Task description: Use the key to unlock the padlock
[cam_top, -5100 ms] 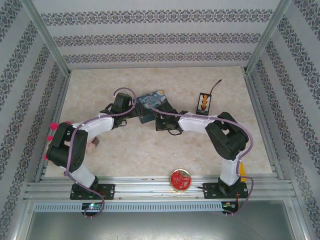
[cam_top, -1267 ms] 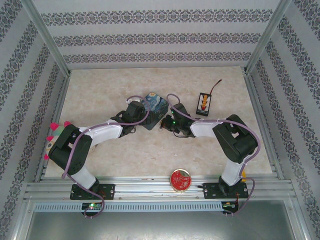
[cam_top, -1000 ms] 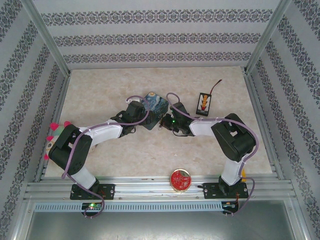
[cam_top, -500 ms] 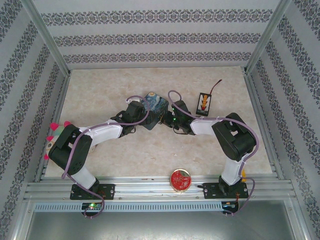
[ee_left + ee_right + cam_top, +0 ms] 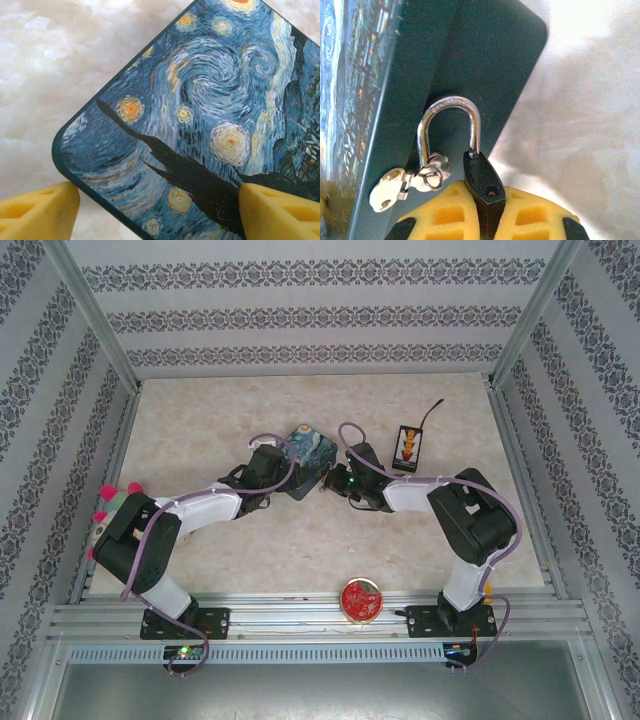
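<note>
Right wrist view first: my right tool (image 5: 485, 200) was clamped on the padlock (image 5: 484, 182), one yellow pad on each flat face of its little dark body. The shackle (image 5: 449, 117) pointed away from me, up against the dark side of the tin (image 5: 490, 60). I couldn't tell if it was hooked through anything. The key (image 5: 387, 194) hung off the shackle on a small ring (image 5: 432, 177), so it wasn't in the lock.

My guess is the lock is light, rigid and slick metal, so the flat body faces are the place to squeeze, which leaves the shackle free. The key looked thin and floppy on that ring. I'd pinch it by its wide head, and I'd expect it to swing.

In the left wrist view, my left tool (image 5: 159, 211) had its pads apart, astride a corner of the tin's starry painted lid. I couldn't say if they were pressing on it.

From the top view, the table (image 5: 250, 550) was a pale, marbled, smooth-looking sheet. A red round thing (image 5: 361, 598) sat at the near edge, with a plush toy (image 5: 108, 508) off to the left. A black gadget (image 5: 408, 445) with a wire lay to the right of the tin. Patterned striped walls (image 5: 320, 315) and a metal frame (image 5: 95, 325) boxed it all in.
</note>
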Motion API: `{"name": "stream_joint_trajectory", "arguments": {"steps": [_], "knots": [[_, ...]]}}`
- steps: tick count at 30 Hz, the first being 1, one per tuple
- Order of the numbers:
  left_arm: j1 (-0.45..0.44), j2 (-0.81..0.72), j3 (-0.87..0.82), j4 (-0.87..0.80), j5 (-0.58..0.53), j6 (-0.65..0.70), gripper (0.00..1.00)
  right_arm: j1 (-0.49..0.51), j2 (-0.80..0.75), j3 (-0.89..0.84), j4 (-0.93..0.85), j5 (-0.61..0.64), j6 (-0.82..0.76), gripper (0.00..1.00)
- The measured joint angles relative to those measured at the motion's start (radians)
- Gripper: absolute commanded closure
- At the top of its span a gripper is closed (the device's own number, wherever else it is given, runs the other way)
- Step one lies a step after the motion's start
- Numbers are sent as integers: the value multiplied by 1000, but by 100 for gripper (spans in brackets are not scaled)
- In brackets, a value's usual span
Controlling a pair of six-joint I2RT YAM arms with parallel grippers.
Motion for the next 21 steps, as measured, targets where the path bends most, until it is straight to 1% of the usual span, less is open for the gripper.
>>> {"name": "stream_joint_trajectory", "arguments": {"steps": [6,8,11,14,15,21], "knots": [[31,-7,-23,32,45,-17,24,0,-91,-74,8,26,0,100],[44,-12,-35,45,64,-29,27,0,-117,-99,7,37,0,100],[71,-24,-60,71,97,-45,28,2,-161,-139,-4,58,-3,100],[107,-29,-78,93,138,-59,28,10,-214,-174,-33,87,-4,100],[122,-29,-82,101,153,-61,31,14,-236,-185,-41,99,-4,100],[218,-29,-95,130,246,-65,33,27,-365,-232,-122,160,-19,100]]}}
